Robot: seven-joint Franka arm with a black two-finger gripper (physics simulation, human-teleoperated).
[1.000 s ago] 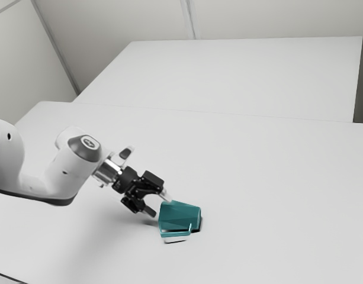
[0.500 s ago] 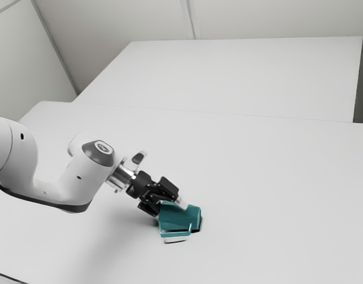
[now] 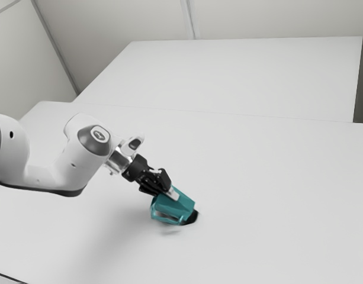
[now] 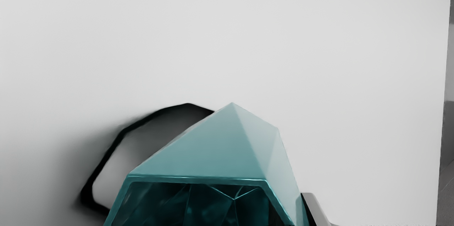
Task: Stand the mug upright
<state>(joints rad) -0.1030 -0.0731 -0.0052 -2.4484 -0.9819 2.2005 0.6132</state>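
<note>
On the worktop (image 3: 264, 183), the mug (image 3: 177, 205) has just tipped from lying flat to a slant, its mouth end raised toward the gripper (image 3: 168, 193). That looks like progress, though it isn't standing yet and probably needs more turning. The gripper seems to be pinching its wall, one finger outside, the other apparently inside. The round badge (image 3: 99, 135) on the arm (image 3: 68, 167) is too small to read.
</note>
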